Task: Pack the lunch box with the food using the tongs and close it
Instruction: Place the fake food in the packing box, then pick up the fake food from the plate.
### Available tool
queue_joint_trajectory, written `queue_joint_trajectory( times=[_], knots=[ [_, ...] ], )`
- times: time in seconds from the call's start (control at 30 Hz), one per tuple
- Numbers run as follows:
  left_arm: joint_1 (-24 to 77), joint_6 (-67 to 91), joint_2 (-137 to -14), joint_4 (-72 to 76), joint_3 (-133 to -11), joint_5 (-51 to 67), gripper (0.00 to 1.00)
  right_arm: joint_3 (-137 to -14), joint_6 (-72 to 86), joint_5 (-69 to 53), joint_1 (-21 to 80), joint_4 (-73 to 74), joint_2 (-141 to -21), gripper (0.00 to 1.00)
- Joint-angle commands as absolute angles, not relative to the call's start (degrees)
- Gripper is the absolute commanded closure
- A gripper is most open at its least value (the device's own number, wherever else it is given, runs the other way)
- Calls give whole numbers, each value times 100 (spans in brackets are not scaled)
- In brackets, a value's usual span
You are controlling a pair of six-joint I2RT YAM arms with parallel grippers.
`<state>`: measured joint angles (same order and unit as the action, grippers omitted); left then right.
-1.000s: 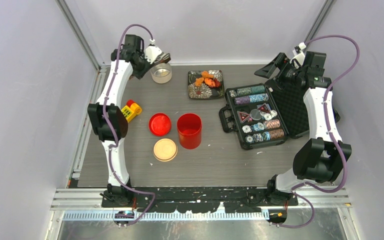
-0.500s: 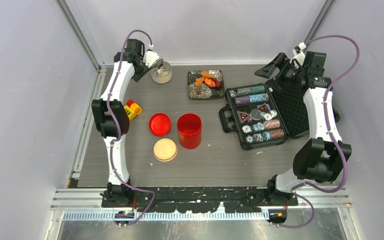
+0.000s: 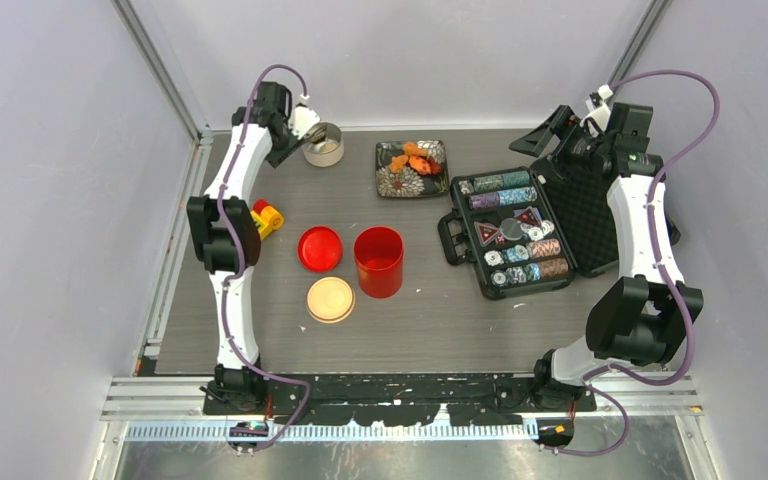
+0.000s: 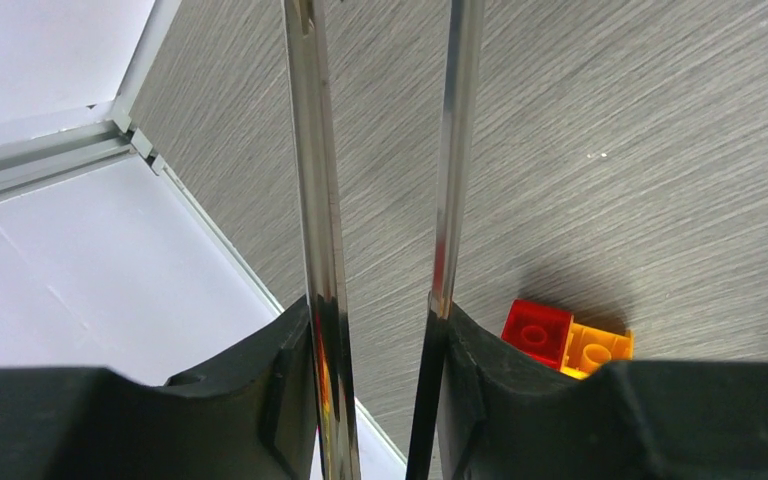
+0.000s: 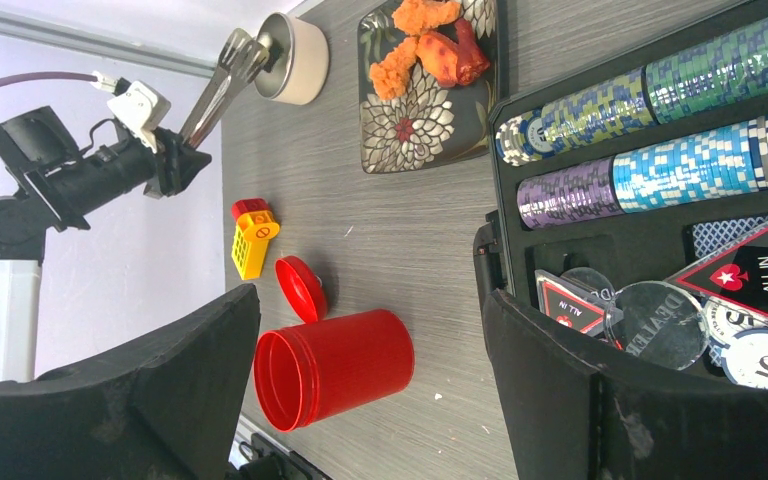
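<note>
- Lower centre of the top view, the beige disc lid point(image 3: 331, 299) lies flat. The red canister point(image 3: 379, 262) stands upright and open with its red lid point(image 3: 319, 249) just beside it, which I judge leaves the mouth free for loading.
- To the left lies the yellow-and-red block point(image 3: 265, 218), and right of centre the open poker-chip case point(image 3: 515, 235). Neither belongs to the job.
- Upper centre, the food point(image 3: 415, 158) sits on a patterned plate point(image 3: 390, 182), apparently unpacked.
- Upper left, the cream tub point(image 3: 324, 146) stands on the worktop point(image 3: 420, 320). The left claw point(image 4: 372, 340) pinches both arms of the tongs point(image 5: 215, 85) narrowly, and their far end reaches the tub's rim. I cannot tell whether it is inside.
- Upper right, the right claw point(image 5: 367, 300) gapes wide and empty above the case, likely parked clear.
</note>
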<state>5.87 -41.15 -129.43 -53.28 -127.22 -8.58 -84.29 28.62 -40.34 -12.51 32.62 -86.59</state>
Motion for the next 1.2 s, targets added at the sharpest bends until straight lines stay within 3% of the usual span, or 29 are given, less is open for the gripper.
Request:
queue_joint_trajectory(
  times=[0.0,0.6,1.0,1.17],
  knots=[
    [545,-4153,-12826,-4983,-12817,-940,57,-8511,2819,-4015,-1274,3056,-8429,13],
    [802,-3332,-12012,-4778,-12784,-103,60,-8586,3493,-3941,-1143,2777,-8593,14],
    [1760,-2159,-11351,-3683,-12391,704,60,-8750,4280,-3621,-407,1873,-8760,14],
    [2256,-2437,-11440,-3605,-12363,653,60,-8703,4508,-3637,-256,1605,-8832,14]
  ],
)
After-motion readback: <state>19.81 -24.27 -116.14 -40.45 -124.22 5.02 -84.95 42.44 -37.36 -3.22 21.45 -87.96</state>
